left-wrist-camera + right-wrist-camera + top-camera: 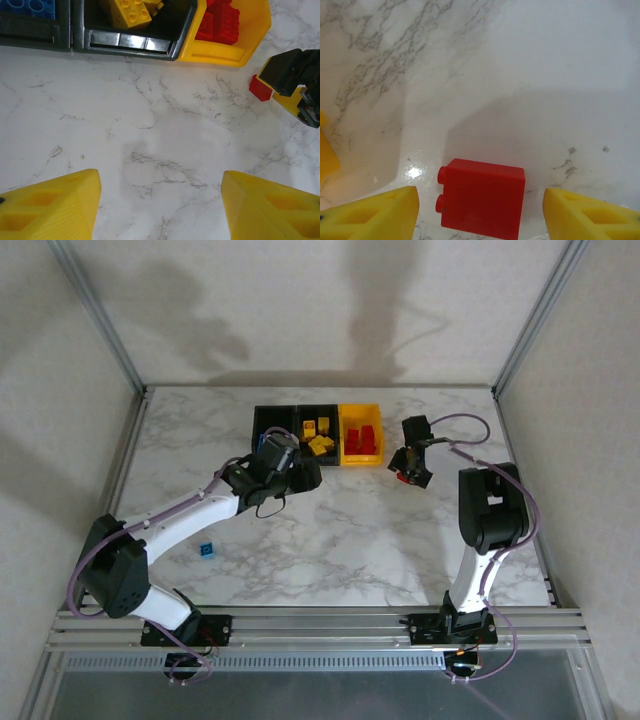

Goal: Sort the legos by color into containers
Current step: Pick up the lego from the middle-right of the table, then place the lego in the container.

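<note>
Containers are standing three in a row at the far middle of the desk [340, 540], joined side by side: a left black container [270, 417], a middle black container [318, 409] and a yellow container [362, 459]; all three are open-topped and look equal in size. Blue legos [25, 6] are lying in the left black container, yellow legos [320, 438] are piling up in the middle one and red legos [364, 437] are filling the yellow one; each heap is too bunched to count. Two bricks are lying loose; one blue lego [206, 550] is sitting alone on the near left of the desk, well apart from the containers; one red lego [485, 205] is lying on its side just right of the yellow container, showing two round studs pointing sideways, its faces plain and glossy.

The right end effector [479, 192] is hanging over that red lego with its yellow fingers [370, 215] spread to either side, a gap showing on both sides, so it is gripping nothing. The left end effector [160, 185] is hovering in front of the containers, fingers wide apart over bare desk, holding nothing.

The desk is showing a white marble pattern with grey veins; pale walls are rising behind it, with metal frame posts [100, 315] at the corners.
</note>
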Robot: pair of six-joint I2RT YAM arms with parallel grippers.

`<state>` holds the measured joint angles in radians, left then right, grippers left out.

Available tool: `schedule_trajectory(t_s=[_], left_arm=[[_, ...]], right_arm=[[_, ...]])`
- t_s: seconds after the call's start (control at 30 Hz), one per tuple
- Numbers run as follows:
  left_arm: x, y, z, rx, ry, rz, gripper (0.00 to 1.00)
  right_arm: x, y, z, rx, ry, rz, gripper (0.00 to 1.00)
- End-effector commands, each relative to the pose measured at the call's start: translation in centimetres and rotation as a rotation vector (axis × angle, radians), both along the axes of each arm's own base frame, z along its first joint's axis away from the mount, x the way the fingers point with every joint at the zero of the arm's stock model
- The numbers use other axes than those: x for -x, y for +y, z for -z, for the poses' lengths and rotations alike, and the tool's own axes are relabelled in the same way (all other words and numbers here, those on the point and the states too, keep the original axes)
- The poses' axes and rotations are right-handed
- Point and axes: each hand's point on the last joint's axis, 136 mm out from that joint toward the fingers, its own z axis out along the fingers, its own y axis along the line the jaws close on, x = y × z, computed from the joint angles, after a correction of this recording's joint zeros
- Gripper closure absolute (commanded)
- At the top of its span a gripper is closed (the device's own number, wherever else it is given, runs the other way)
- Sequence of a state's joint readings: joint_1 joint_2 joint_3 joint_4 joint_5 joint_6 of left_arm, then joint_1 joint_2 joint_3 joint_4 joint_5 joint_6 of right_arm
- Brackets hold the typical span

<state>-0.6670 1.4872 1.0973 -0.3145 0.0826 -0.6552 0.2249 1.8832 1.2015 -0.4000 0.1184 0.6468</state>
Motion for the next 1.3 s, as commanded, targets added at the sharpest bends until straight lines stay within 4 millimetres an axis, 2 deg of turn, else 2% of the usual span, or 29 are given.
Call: schedule_trajectory(t_s=[0.0, 0.13, 0.3, 0.37, 0.53, 0.73, 0.83, 0.97, 1.27], left_arm=[[0.3, 0.2, -0.5, 0.004, -0.018, -0.011, 0.35], [0.3, 0.2, -0.3, 0.004, -0.016, -0.014, 0.35], [0.4, 0.4, -0.2, 0.004, -0.017, -0.024, 0.36], [0.4, 0.7, 0.0, 0.006, -0.020, -0.033, 0.35], [0.1, 1.8, 1.3, 0.002, 0.000, -0.094, 0.35], [0.0, 4.0, 0.8, 0.029, -0.019, -0.186, 0.35], [0.0, 5.5, 0.6, 0.038, -0.022, -0.237, 0.35], [0.4, 6.9, 0.4, 0.055, -0.022, -0.274, 0.35], [1.6, 9.6, -0.2, 0.056, -0.026, -0.346, 0.35]], right_arm=[[-0.5, 0.1, 0.6, -0.005, 0.012, -0.006, 0.36], [-0.3, 0.1, 1.4, 0.001, 0.032, -0.013, 0.46], [-0.4, -0.2, 0.2, 0.012, 0.006, -0.017, 0.56], [-0.5, -0.2, -0.8, 0.018, -0.012, -0.021, 0.57], [-1.0, 0.7, -5.1, -0.014, -0.104, -0.047, 0.57], [-1.7, 4.0, -10.4, -0.024, -0.214, -0.116, 0.56], [-2.6, 6.3, -12.1, -0.046, -0.255, -0.163, 0.56], [-4.3, 8.7, -12.3, -0.048, -0.262, -0.211, 0.56], [-9.1, 11.6, -9.8, -0.068, -0.231, -0.233, 0.55]])
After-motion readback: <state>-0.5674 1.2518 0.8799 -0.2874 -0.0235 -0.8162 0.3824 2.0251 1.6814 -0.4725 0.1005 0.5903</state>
